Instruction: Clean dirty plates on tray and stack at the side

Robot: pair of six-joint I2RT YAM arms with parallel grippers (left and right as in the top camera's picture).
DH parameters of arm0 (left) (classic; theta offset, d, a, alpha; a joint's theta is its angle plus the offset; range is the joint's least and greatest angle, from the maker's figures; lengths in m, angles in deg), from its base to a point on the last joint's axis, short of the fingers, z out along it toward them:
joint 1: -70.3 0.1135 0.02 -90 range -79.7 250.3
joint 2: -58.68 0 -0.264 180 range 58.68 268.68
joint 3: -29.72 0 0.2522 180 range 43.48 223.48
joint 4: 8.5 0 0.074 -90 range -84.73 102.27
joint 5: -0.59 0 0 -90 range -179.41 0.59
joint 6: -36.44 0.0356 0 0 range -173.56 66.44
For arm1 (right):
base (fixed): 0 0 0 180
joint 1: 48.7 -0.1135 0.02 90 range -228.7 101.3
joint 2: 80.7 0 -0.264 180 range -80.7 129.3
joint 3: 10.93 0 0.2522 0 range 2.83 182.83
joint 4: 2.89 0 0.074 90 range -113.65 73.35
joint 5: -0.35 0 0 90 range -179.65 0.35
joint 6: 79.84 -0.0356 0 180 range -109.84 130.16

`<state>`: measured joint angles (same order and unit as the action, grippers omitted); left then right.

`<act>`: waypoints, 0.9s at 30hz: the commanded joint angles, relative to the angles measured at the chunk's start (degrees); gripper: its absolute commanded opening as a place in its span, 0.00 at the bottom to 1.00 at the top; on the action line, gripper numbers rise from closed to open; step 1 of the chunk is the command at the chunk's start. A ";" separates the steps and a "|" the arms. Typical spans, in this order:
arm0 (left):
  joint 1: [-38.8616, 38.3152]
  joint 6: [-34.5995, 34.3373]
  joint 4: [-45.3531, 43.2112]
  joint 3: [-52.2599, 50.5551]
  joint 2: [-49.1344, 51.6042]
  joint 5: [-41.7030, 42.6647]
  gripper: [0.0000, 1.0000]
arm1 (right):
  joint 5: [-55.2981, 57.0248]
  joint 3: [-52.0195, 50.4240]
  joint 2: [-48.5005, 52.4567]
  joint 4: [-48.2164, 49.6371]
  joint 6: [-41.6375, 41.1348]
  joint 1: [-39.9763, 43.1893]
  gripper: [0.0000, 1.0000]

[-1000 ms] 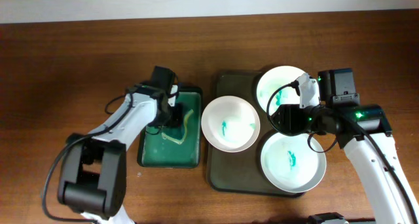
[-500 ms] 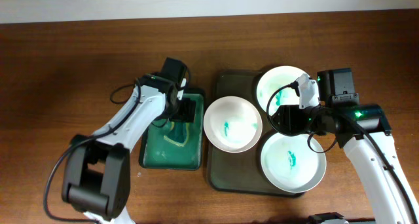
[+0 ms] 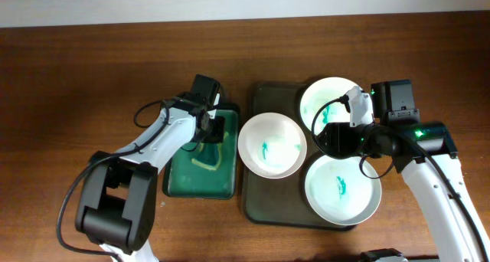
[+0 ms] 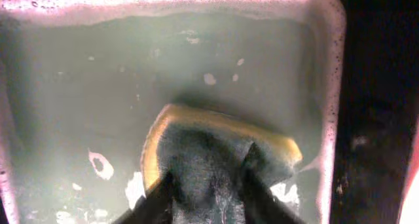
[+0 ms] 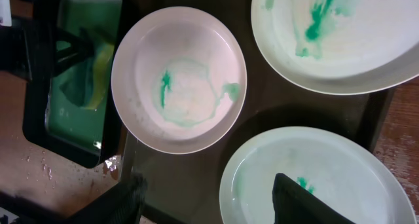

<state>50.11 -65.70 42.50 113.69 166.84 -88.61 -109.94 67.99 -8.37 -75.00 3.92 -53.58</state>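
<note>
Three white dishes smeared with green lie on the dark tray (image 3: pixel 256 201): a bowl (image 3: pixel 272 145) at its left, a plate (image 3: pixel 325 99) at the back and a plate (image 3: pixel 342 189) at the front right. My left gripper (image 3: pixel 217 129) is down in the green basin (image 3: pixel 195 181), shut on a yellow sponge with a dark green pad (image 4: pixel 216 152). My right gripper (image 3: pixel 337 138) hovers open and empty above the tray between the dishes. In the right wrist view, the bowl (image 5: pixel 179 80) and the front plate (image 5: pixel 314 178) lie below its fingers (image 5: pixel 209 204).
The basin holds cloudy soapy water (image 4: pixel 163 67) and stands on the wooden table (image 3: pixel 76 78) left of the tray. Its black rim (image 4: pixel 330 86) is close to the sponge's right side. Bare wood lies left of the basin and right of the tray.
My left gripper has moved right and toward the back of the basin, over the sponge. The bowl has shifted slightly right. The right arm has not moved.
</note>
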 commanded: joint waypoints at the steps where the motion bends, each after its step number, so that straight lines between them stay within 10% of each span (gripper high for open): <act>1: 0.07 0.07 -1.25 -0.42 1.77 -0.57 0.00 | -0.52 1.01 0.15 0.04 -0.20 -0.35 0.63; 6: 1.70 0.07 3.93 4.79 0.24 -0.55 0.03 | -0.52 1.01 0.15 0.02 -0.20 -0.35 0.63; 8: 1.77 0.09 9.11 7.89 -0.59 -0.55 0.48 | -0.52 1.01 0.15 0.04 -0.17 -0.35 0.63; 10: 1.53 0.07 14.23 9.79 -1.14 0.48 0.64 | -0.52 1.01 0.15 0.00 -0.20 -0.35 0.63; 20: -0.90 0.04 14.75 -0.74 -1.25 3.93 0.53 | -0.52 1.01 0.15 0.02 -0.20 -0.35 0.64; 24: -1.11 0.04 6.91 -5.95 -1.25 3.89 0.00 | -0.50 1.01 0.15 0.02 -0.20 -0.35 0.64; 27: -0.85 0.02 6.51 -5.09 -1.38 1.53 0.00 | -0.52 1.01 0.15 0.02 -0.20 -0.35 0.64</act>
<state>49.24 -65.96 49.30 109.26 165.17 -85.16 -110.14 67.99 -8.37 -75.00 3.96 -53.58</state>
